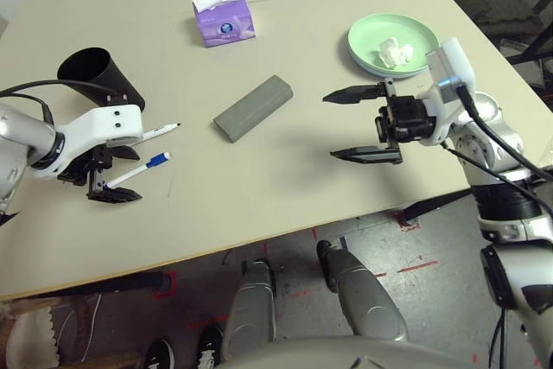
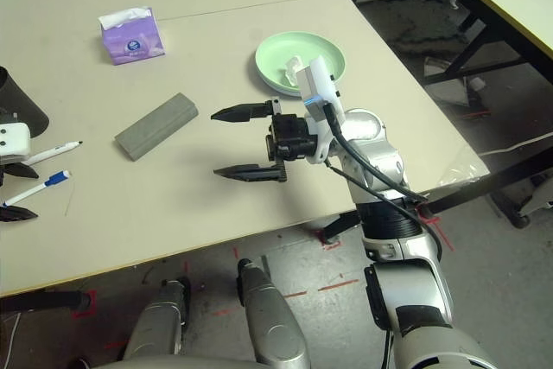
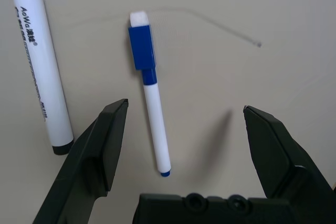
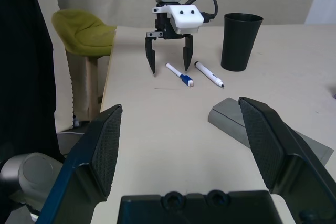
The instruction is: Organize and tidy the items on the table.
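Note:
A blue-capped white marker lies flat on the table between the fingers of my open left gripper, which hovers just over it at the near left. A black-capped marker lies beside it, and the black cup stands behind. The grey glasses case rests mid-table. My right gripper is open and empty, hanging right of the case and pointing left. Behind it a green plate holds a crumpled white tissue.
A purple tissue box stands at the back centre, near a thin seam across the table. The table's near edge runs just below both grippers, and its right edge passes close behind the right arm. Bare tabletop lies between the case and the near edge.

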`<move>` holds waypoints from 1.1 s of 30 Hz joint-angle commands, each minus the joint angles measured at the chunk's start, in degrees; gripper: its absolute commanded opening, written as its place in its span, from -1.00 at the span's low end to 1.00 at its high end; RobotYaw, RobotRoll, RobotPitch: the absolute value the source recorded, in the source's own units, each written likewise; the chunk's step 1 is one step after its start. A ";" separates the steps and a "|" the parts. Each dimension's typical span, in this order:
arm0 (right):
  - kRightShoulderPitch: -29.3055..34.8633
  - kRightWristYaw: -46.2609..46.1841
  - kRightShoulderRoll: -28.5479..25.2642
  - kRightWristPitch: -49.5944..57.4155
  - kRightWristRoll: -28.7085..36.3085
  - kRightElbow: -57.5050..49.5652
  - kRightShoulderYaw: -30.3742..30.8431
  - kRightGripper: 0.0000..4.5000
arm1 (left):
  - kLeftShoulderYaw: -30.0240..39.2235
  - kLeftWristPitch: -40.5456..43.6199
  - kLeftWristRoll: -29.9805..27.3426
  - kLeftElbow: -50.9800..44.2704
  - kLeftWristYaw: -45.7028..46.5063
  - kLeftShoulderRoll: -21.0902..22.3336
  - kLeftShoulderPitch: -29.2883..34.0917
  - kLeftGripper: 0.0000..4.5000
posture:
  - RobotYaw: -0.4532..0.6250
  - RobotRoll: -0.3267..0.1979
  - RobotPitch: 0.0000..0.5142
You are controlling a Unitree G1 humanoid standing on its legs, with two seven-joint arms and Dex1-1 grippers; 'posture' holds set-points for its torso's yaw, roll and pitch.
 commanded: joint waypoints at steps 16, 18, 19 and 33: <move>-0.43 -0.50 -0.21 0.77 1.25 -2.19 -0.58 1.00 | -2.25 -3.83 5.69 4.28 0.04 -1.65 -0.90 0.99 | -0.48 0.25 0.03; -0.55 -0.50 -0.19 0.77 1.27 -2.14 -0.57 1.00 | -2.28 -3.83 5.79 4.49 -0.22 -1.79 -0.90 0.99 | -0.48 0.25 0.03; -0.57 -0.50 -0.17 0.77 1.28 -2.17 -0.56 1.00 | -2.36 -3.82 5.83 4.51 -0.52 -1.85 -0.79 0.99 | -0.48 0.25 0.04; -0.36 -1.29 -0.22 1.55 1.69 -3.32 -0.63 1.00 | -3.77 -7.01 8.50 8.84 -0.13 -4.34 -3.94 0.99 | -0.50 0.25 0.06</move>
